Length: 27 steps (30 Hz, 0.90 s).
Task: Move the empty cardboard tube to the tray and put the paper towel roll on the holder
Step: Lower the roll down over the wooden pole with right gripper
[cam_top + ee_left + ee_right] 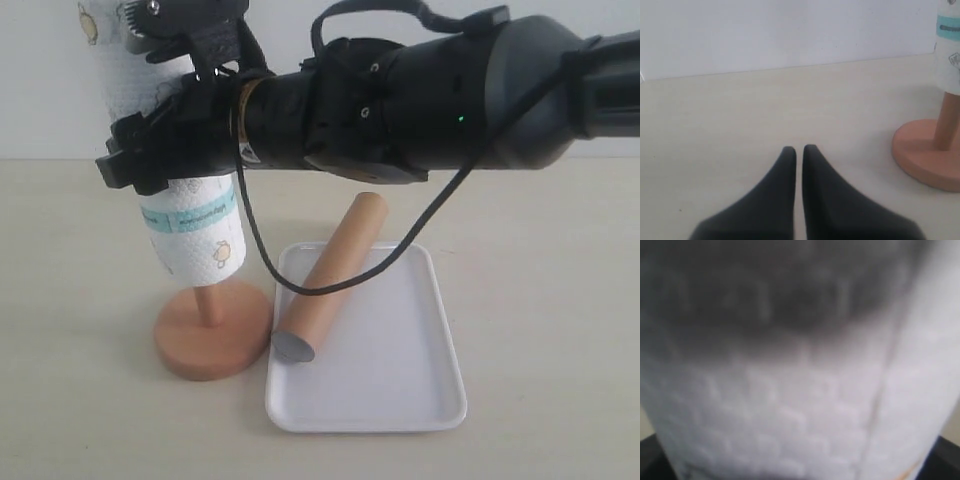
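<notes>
paper towel roll [195, 235] hangs tilted on the rod of the holder [210, 345], up off its round base. we squeeze it in our right gripper [150, 95], jaws clamped on its sides. our left gripper [799, 152] has its jaws together above the desk [540, 300]. the brown tube [335, 275] lies in the tray [400, 395].

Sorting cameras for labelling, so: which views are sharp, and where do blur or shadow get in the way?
Exterior view: evenly lit, sharp on the tray and cardboard tube, only faint shadows. Left wrist view: the holder is fairly clear, the left pincer softly out of focus. Right wrist view: the paper towel roll fills the frame, blurred, with dark shading across part of it.
</notes>
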Motion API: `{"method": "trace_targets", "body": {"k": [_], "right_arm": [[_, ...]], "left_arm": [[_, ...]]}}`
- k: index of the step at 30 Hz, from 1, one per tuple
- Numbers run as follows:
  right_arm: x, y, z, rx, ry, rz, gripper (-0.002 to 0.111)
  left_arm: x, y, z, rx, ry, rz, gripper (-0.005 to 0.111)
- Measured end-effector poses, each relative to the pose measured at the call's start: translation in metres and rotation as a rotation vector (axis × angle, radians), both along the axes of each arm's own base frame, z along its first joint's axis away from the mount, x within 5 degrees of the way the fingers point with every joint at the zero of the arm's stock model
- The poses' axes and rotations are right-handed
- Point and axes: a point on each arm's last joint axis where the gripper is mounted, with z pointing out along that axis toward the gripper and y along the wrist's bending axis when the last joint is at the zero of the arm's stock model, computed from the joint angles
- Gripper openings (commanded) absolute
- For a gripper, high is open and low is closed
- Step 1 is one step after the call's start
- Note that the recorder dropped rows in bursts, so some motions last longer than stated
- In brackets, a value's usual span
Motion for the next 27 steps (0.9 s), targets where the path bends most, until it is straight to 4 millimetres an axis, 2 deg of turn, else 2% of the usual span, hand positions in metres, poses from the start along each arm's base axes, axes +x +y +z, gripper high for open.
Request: {"method": "trace_targets", "body": {"k": [3, 8, 10, 13, 15, 20, 27], "right_arm": [[0.002, 0.006, -0.014, -0.005, 0.017, 0.022, 0.000], [0.003, 0.006, -0.017, -0.010, 0.026, 0.019, 0.002], [0.003, 0.006, -0.018, -0.018, 0.028, 0.010, 0.013], [0.004, 0.004, -0.019, -0.030, 0.035, -0.006, 0.044], [0.005, 0.003, -0.021, -0.044, 0.046, -0.029, 0.058], [0.006, 0.002, -0.022, -0.048, 0.057, -0.045, 0.073], [0.007, 0.000, -0.023, -0.050, 0.075, -0.066, 0.084]], "left_arm": [[0.000, 0.000, 0.000, 0.000, 0.000, 0.000, 0.004], [0.000, 0.000, 0.000, 0.000, 0.000, 0.000, 0.004], [0.000, 0.000, 0.000, 0.000, 0.000, 0.000, 0.004], [0.000, 0.000, 0.000, 0.000, 0.000, 0.000, 0.004], [0.000, 0.000, 0.000, 0.000, 0.000, 0.000, 0.004], [0.000, 0.000, 0.000, 0.000, 0.000, 0.000, 0.004], [0.000, 0.000, 0.000, 0.000, 0.000, 0.000, 0.004]]}}
